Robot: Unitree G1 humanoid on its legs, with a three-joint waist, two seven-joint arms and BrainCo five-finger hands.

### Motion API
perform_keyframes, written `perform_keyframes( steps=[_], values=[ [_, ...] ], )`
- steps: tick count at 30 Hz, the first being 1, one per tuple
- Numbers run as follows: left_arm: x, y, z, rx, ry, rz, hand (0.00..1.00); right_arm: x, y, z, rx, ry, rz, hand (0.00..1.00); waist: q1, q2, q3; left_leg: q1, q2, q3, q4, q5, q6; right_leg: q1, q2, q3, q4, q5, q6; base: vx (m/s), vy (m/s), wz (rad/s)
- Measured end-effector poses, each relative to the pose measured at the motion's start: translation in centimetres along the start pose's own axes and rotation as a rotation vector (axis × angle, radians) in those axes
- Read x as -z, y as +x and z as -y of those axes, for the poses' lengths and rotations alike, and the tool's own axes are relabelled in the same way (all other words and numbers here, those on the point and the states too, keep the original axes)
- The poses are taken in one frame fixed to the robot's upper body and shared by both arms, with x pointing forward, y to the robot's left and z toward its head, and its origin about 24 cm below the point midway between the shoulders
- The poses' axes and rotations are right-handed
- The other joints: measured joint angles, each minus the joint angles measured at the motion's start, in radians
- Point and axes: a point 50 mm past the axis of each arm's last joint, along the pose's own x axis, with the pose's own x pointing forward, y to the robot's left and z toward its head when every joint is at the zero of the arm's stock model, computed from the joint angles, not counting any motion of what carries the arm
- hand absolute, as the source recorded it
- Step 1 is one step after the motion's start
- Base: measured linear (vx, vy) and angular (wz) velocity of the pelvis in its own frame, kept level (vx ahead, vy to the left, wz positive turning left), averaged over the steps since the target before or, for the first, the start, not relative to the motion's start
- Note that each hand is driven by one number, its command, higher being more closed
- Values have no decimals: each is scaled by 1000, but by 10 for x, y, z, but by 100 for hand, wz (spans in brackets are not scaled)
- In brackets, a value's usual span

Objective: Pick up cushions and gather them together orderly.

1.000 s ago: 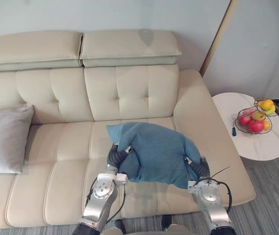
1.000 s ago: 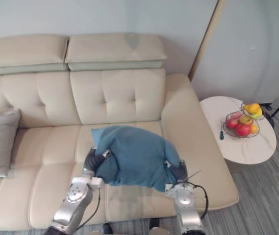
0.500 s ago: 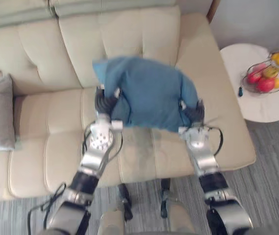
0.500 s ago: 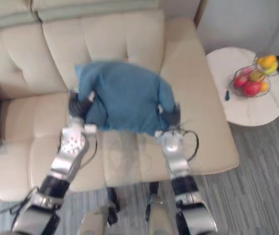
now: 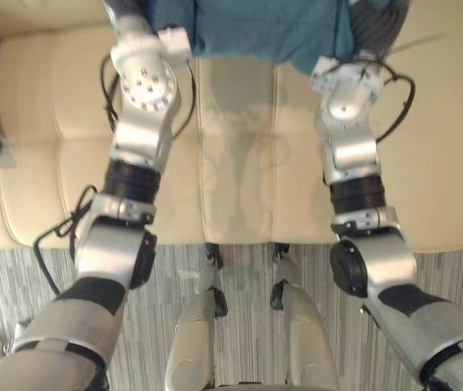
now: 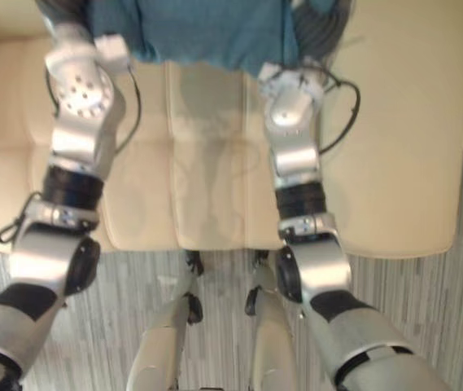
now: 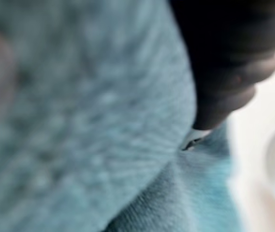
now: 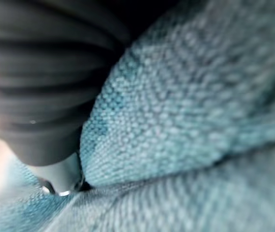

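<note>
"Looking down from here: striped grey floor [image 5: 19, 285] nearest, then the cream sofa [image 5: 239, 179] seat; where's the blue cushion [image 5: 255, 24]?"

"Farther out, hanging clear of the seat, between the left hand [image 7: 234, 48] and the right hand [image 8: 40, 72]; both are buried in its cloth; whether they grip it, I cannot tell."

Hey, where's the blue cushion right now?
The teal-blue woven fabric cushion is at the top edge of the eye views, over the cream leather sofa seat, between the left hand and the right hand.
</note>
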Motion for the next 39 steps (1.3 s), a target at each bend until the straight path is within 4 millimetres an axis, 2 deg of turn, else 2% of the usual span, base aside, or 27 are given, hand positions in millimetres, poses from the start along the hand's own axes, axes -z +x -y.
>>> perform_keyframes(
  steps=[1, 2, 3, 5, 7, 9, 10, 12, 14, 16, 19, 24, 27, 29, 30, 32, 33, 34, 35, 36, 37, 39],
  values=[
    [3, 1, 1, 1, 18, -14, 0, 4, 4, 1, -6, -12, -24, 0, 0, 2, 12, -9, 1, -8, 0, 4, -1, -6, 0, -9, 1, 0, -1, -35, 111, 31],
    [28, -3, -4, -7, 14, -151, 0, 18, 7, 5, -84, -7, -129, 0, 4, 3, 53, -78, 8, -12, 0, 24, -12, -87, -1, -14, 49, -4, -5, -42, 144, 24],
    [33, -4, -4, -13, -3, -188, 0, 21, 9, 7, -98, -12, -149, 0, 5, 3, 83, -77, 9, -13, 0, 31, -14, -88, -1, -16, 61, -4, -6, -40, 139, 17],
    [38, -7, -4, -6, -5, -215, 0, 24, 9, 9, -103, -21, -161, 0, 5, 2, 102, -76, 10, -12, 0, 36, -17, -91, -2, -18, 69, -5, -6, -5, 63, 1],
    [62, -29, -7, -25, -42, -300, 0, 39, -1, 13, -112, -40, -193, 0, 6, 1, 101, -75, 11, -8, 0, 39, -14, -104, -2, -9, 88, -9, -8, 10, 47, -5],
    [99, -74, -15, -39, -51, -434, 0, 67, -23, 24, -135, -71, -252, 0, 6, 0, 101, -58, 13, -3, 0, 37, -16, -98, -4, -2, 119, -33, -7, 26, 41, -2],
    [119, -104, -19, -42, -49, -527, 0, 84, -37, 31, -141, -90, -303, 0, 5, -1, 101, -50, 18, 0, 0, 37, -16, -97, -1, 2, 132, -35, -7, 33, 41, -2],
    [138, -136, -25, -57, -55, -642, 0, 101, -51, 40, -154, -125, -353, 0, 4, -1, 101, -39, 22, 7, 0, 37, -16, -94, 2, 14, 144, -38, -5, 12, 25, -7],
    [149, -156, -33, -50, -41, -706, 0, 108, -60, 45, -178, -145, -367, 0, 1, -2, 102, -19, 23, 23, 0, 28, -23, -85, 4, 31, 151, -51, 1, -30, 11, -15],
    [150, -159, -42, -57, -45, -706, 0, 109, -67, 48, -207, -144, -356, 0, 2, -13, 96, -2, 30, 49, 0, 13, -17, -77, 10, 43, 149, -55, 5, -61, -5, -23],
    [144, -147, -56, -47, -32, -644, 0, 109, -75, 54, -240, -140, -333, 0, -1, -16, 95, 19, 43, 55, 11, 13, -17, -49, 23, 48, 140, -58, 10, -65, -31, -11],
    [128, -122, -88, -63, -11, -520, 0, 117, -86, 78, -258, -129, -352, 0, 0, -25, 90, 72, 58, 71, 16, 12, -17, 3, 35, 49, 134, -57, 10, -47, -30, -8],
    [122, -125, -98, -44, -19, -480, 0, 121, -99, 94, -277, -126, -367, 0, -1, -27, 88, 118, 60, 71, 20, 9, -16, 51, 36, 46, 135, -60, 5, -4, -7, -2],
    [124, -140, -106, -31, -18, -501, 0, 127, -116, 109, -293, -121, -406, 0, 0, -31, 85, 161, 62, 70, 41, -17, -16, 103, 35, 45, 136, -75, 5, 49, -18, -2],
    [130, -160, -117, -25, 3, -543, 0, 137, -135, 120, -305, -123, -467, 0, -1, -44, 58, 184, 64, 74, 63, -44, -20, 133, 35, 48, 137, -88, 2, 66, -21, -7],
    [139, -188, -129, -19, 27, -618, 0, 148, -161, 136, -310, -134, -550, 0, -2, -55, 23, 208, 69, 74, 82, -71, -21, 165, 37, 48, 138, -103, 6, 109, -28, -6],
    [147, -216, -137, -9, 43, -701, 0, 156, -182, 150, -324, -150, -615, 0, -2, -66, 6, 253, 71, 76, 87, -91, -25, 209, 38, 49, 140, -124, 7, 129, -34, -4],
    [150, -230, -141, 0, 52, -741, 0, 160, -193, 157, -327, -161, -654, 0, -2, -69, -6, 270, 71, 77, 87, -99, -26, 226, 38, 49, 142, -129, 7, 138, -30, -5],
    [154, -256, -148, 15, 67, -817, 0, 165, -210, 168, -331, -173, -713, 0, -3, -76, -35, 295, 72, 79, 88, -109, -33, 250, 39, 50, 143, -141, 12, 126, -18, -5],
    [156, -273, -152, 26, 74, -870, 0, 167, -222, 176, -336, -181, -753, 0, -3, -81, -55, 314, 72, 82, 88, -121, -32, 267, 39, 51, 143, -151, 14, 214, -12, -12],
    [160, -311, -163, 48, 102, -993, 0, 172, -252, 196, -344, -204, -857, 0, -7, -86, -105, 356, 72, 93, 90, -139, -40, 305, 40, 55, 139, -164, 18, 186, -4, -13],
    [162, -338, -172, 41, 119, -1089, 0, 175, -271, 207, -339, -216, -926, 0, -9, -86, -131, 394, 72, 101, 89, -157, -38, 344, 42, 61, 129, -172, 25, 207, 11, -14]
  ],
)
